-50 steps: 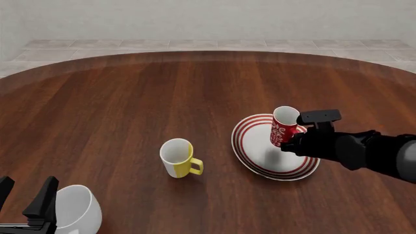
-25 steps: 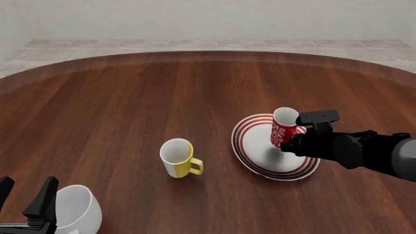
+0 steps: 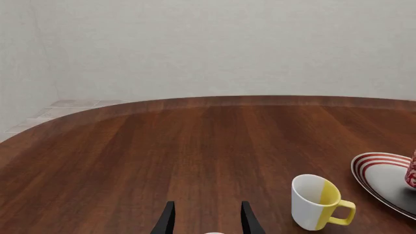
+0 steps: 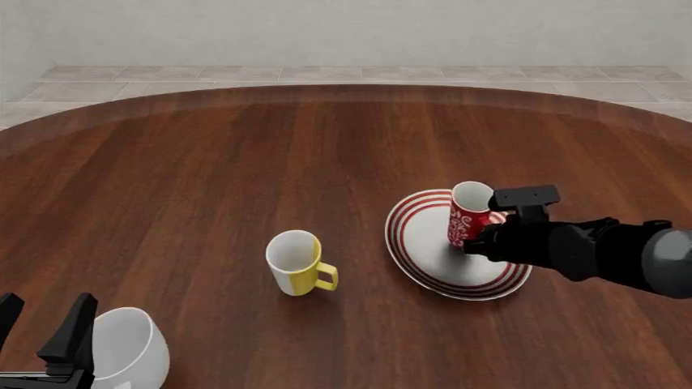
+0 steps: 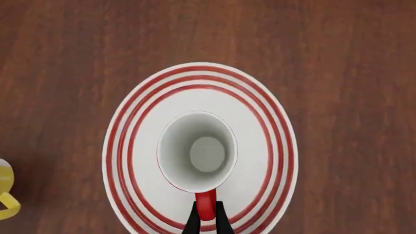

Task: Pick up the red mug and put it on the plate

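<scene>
The red mug [image 4: 468,217] with its white pattern is upright over the middle of the red-ringed white plate [image 4: 422,266]. My right gripper [image 4: 493,233] is shut on the mug's red handle. In the right wrist view I look down into the mug's white inside [image 5: 198,152], centred over the plate [image 5: 133,131], with the handle [image 5: 206,205] pinched between my fingertips [image 5: 193,220]. I cannot tell whether the mug's base touches the plate. My left gripper [image 4: 44,328] is open and empty at the near left; its fingers [image 3: 165,219] show in the left wrist view.
A yellow-and-white mug [image 4: 295,262] stands left of the plate; it also shows in the left wrist view [image 3: 317,202]. A larger plain white mug [image 4: 128,350] lies beside my left gripper at the near left edge. The brown wooden table [image 4: 271,154] is round.
My right gripper has lowered the red mug a little toward the plate's middle. The left arm and the other mugs have not moved.
</scene>
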Controlling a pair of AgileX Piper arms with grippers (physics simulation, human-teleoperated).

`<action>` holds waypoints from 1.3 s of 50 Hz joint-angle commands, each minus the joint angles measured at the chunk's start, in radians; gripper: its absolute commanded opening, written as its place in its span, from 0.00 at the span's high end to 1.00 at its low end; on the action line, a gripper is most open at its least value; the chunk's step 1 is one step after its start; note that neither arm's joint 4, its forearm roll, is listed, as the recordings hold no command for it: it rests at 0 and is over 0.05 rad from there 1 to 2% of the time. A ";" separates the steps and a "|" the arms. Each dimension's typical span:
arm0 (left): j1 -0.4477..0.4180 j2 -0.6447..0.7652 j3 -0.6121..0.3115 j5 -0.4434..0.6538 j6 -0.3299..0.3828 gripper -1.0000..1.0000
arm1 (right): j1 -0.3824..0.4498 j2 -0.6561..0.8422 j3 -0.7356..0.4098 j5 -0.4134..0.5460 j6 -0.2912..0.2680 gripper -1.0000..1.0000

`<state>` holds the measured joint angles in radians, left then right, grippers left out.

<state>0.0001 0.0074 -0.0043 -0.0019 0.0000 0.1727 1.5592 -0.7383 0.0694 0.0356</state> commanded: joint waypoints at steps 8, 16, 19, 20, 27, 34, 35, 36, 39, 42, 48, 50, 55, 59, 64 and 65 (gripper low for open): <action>0.000 0.000 0.000 0.000 0.000 0.00 | 0.009 0.015 -0.004 -0.008 0.012 1.00; 0.000 0.000 0.000 0.000 0.000 0.00 | 0.001 0.016 0.006 -0.017 0.014 1.00; 0.000 0.000 0.000 0.000 0.000 0.00 | 0.006 0.019 0.003 -0.017 0.016 1.00; 0.000 0.000 0.000 0.000 0.000 0.00 | 0.006 0.019 0.003 -0.017 0.016 1.00; 0.000 0.000 0.000 0.000 0.000 0.00 | 0.003 0.021 0.003 -0.018 0.015 1.00; 0.000 0.000 0.000 0.000 0.000 0.00 | 0.002 0.020 0.004 -0.019 0.010 1.00; 0.000 0.000 0.000 0.000 0.000 0.00 | 0.002 0.020 0.004 -0.019 0.010 1.00; 0.000 0.000 0.000 0.000 0.000 0.00 | 0.003 0.020 0.005 -0.019 0.009 1.00; 0.000 0.000 0.000 0.000 0.000 0.00 | 0.005 0.014 0.002 -0.014 0.009 1.00; 0.000 0.000 0.000 0.000 0.000 0.00 | 0.003 0.015 0.004 -0.017 0.007 1.00; 0.000 0.000 0.000 0.000 0.000 0.00 | -0.002 0.009 0.006 -0.016 0.004 1.00; 0.000 0.000 0.000 0.000 0.000 0.00 | 0.000 0.011 0.005 -0.016 0.004 1.00; 0.000 0.000 0.000 0.000 0.000 0.00 | 0.003 0.013 0.009 -0.021 0.004 1.00; 0.000 0.000 0.000 0.000 0.000 0.00 | -0.001 0.023 0.008 -0.024 0.009 1.00; 0.000 0.000 0.000 0.000 0.000 0.00 | 0.008 0.032 0.001 -0.019 0.021 1.00; 0.000 0.000 0.000 0.000 0.000 0.00 | 0.018 0.039 -0.001 -0.019 0.024 1.00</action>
<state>0.0001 0.0074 -0.0043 -0.0019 0.0000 0.1793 1.5842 -0.7308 0.0514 0.0433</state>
